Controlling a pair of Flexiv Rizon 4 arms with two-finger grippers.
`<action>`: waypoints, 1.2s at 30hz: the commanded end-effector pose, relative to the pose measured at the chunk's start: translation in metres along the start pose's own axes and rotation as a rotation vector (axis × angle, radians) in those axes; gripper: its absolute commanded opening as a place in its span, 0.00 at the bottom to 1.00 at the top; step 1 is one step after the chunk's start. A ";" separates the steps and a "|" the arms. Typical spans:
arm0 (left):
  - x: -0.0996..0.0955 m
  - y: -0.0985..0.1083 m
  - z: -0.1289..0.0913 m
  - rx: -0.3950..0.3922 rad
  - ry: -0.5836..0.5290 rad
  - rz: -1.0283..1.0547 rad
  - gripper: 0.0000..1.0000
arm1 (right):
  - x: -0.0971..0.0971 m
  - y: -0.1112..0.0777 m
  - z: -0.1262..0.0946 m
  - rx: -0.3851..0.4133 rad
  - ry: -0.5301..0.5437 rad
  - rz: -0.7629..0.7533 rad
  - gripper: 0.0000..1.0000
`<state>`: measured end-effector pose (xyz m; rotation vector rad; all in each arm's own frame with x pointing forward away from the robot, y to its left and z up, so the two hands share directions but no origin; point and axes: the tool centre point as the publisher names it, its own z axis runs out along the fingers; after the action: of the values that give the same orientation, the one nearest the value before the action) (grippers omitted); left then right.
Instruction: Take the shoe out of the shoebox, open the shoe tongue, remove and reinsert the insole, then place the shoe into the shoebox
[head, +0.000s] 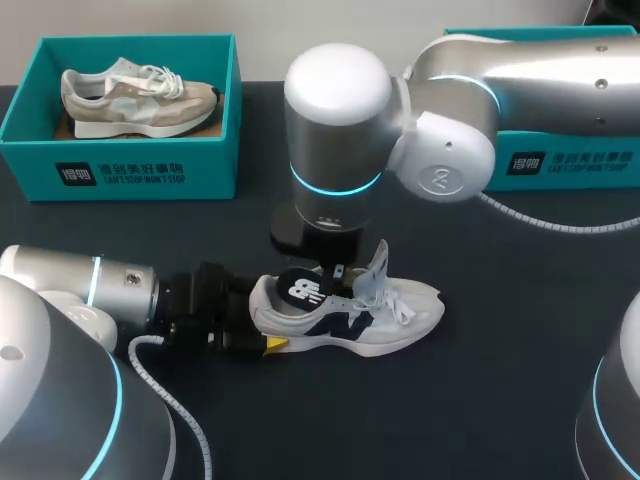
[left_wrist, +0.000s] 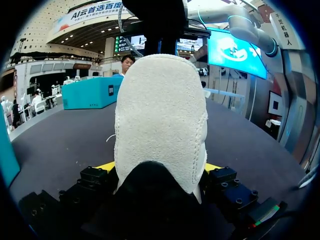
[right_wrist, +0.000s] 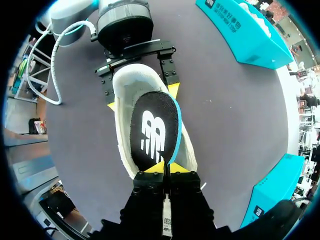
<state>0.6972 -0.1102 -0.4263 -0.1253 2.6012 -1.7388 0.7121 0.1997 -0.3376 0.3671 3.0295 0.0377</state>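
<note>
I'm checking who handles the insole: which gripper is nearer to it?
Right. The right gripper pinches the insole at its edge; the left gripper clamps the shoe at its heel, outside the insole.

Print on items, located but not transcribed. Insole (right_wrist: 152, 132): white letter logo on black. Shoe (head: 400, 318): large dark letter emblem on its side. Left shoebox (head: 120, 172): front wall has a dark logo square, dark characters and a line of capitals. Right shoebox (head: 570, 162): same print.
</note>
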 end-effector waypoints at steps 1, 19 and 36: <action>0.000 0.006 0.004 -0.002 0.000 0.000 0.00 | 0.000 -0.007 -0.005 -0.072 -0.016 0.002 0.00; 0.000 0.006 0.004 -0.002 0.000 0.000 0.00 | -0.012 0.012 -0.029 -0.194 -0.021 -0.046 0.00; 0.000 0.006 0.004 -0.002 0.000 0.000 0.00 | -0.014 0.065 -0.025 -0.294 0.083 -0.172 0.00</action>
<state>0.6972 -0.1100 -0.4263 -0.1256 2.6011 -1.7387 0.7323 0.2499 -0.3016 0.0930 3.0378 0.4906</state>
